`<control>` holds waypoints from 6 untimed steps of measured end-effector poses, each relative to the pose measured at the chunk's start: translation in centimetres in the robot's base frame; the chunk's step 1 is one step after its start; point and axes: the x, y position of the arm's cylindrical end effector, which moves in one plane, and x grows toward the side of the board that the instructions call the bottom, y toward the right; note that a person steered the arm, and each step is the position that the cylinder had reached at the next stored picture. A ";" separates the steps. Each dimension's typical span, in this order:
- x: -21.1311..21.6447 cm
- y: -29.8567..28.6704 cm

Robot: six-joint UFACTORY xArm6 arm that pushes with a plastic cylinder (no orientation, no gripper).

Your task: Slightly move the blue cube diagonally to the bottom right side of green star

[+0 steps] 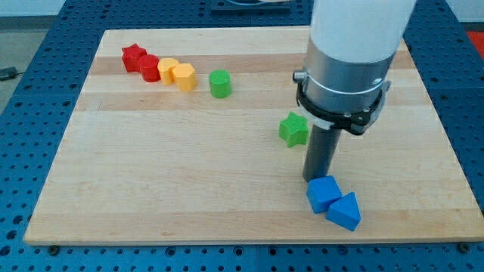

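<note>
Blue cube [324, 193], small hard plastic, sits on the wooden bench [151, 181] below and right of the green star [293, 129], touching a blue triangular block [345, 211]. No claw here: my tip [315, 180] rests at its upper-left edge. It looks light and slippery, so I'd push a flat face squarely.

Wooden board [151, 189] carries red, yellow, green and blue blocks.
</note>
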 end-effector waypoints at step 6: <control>7.7 5.3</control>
